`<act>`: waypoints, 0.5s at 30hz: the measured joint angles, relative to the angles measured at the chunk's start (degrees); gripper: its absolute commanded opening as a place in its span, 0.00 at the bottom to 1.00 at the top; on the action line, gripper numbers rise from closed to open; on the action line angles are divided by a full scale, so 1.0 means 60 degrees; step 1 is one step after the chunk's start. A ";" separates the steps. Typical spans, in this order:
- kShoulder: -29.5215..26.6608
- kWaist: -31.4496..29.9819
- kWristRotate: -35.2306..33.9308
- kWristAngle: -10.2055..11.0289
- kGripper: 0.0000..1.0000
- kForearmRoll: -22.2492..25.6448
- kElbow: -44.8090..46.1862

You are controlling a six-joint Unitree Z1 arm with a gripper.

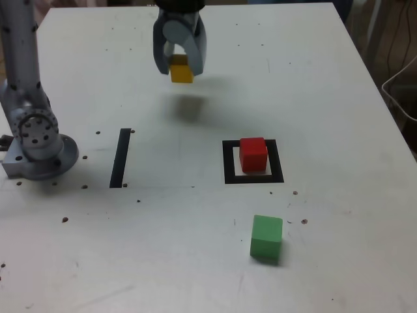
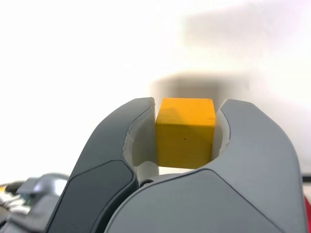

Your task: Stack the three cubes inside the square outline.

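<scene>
The yellow cube (image 1: 182, 70) hangs above the table at the back, with my gripper (image 1: 180, 65) shut on it; its shadow lies on the table below. In the wrist view the yellow cube (image 2: 185, 132) sits clamped between both grey fingers of the gripper (image 2: 186, 114). The red cube (image 1: 253, 154) stands inside the black square outline (image 1: 229, 163), right of centre in the exterior view. The green cube (image 1: 266, 238) rests on the table in front of the outline, apart from it.
A straight black strip (image 1: 120, 158) lies on the table at the exterior view's left. The arm's grey base (image 1: 36, 140) stands at the left edge. Cables (image 1: 401, 88) hang past the table's right edge.
</scene>
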 measured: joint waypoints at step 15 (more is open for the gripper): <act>-0.0009 -0.2448 -0.2473 -0.0162 0.19 0.0985 -0.1186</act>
